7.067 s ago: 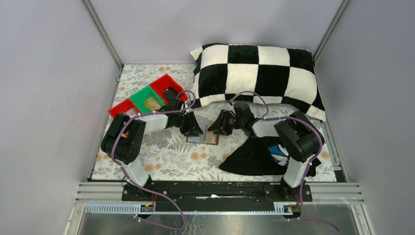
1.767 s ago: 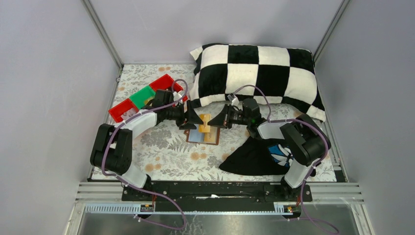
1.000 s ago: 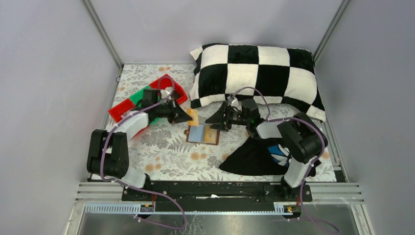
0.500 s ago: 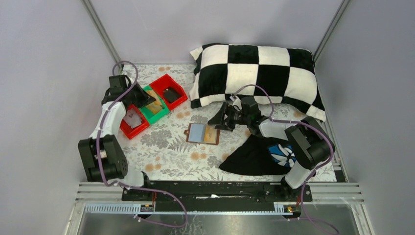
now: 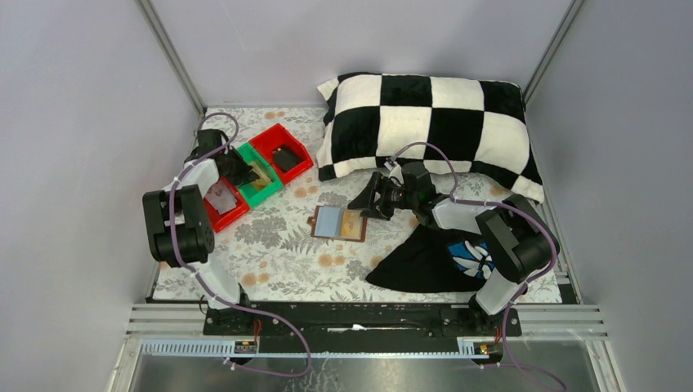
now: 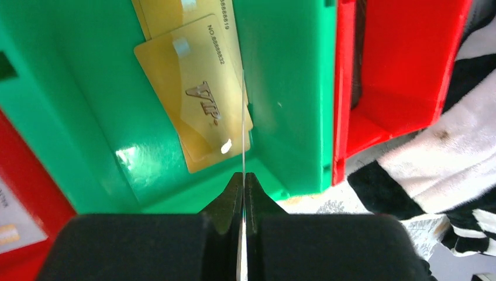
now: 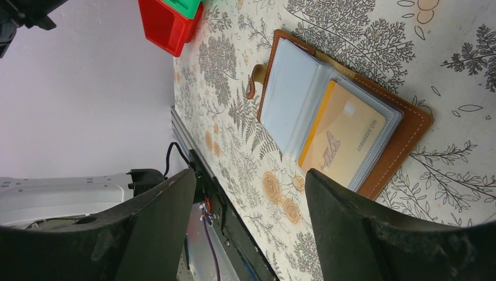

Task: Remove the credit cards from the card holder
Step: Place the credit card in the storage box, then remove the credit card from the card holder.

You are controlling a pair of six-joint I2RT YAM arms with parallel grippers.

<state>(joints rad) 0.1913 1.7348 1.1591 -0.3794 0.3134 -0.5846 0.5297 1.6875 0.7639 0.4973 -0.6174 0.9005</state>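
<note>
The brown card holder (image 5: 338, 223) lies open on the floral cloth, grey-blue panels up, with a beige-orange credit card (image 7: 342, 137) still in its right pocket. My left gripper (image 6: 243, 175) is shut on a credit card (image 6: 243, 117) seen edge-on, held over the green tray (image 5: 260, 174). Two gold cards (image 6: 199, 105) lie flat in that tray. My right gripper (image 7: 250, 173) stands open just right of the card holder (image 7: 409, 126), holding nothing.
Red trays (image 5: 282, 155) flank the green one; the left red tray (image 5: 221, 200) holds a pale card. A checkered pillow (image 5: 425, 122) fills the back right. A black cloth (image 5: 425, 260) with blue-white print lies at the front right.
My left arm swung left from beside the card holder to the green tray, carrying the card. My right gripper stayed by the holder and opened wide.
</note>
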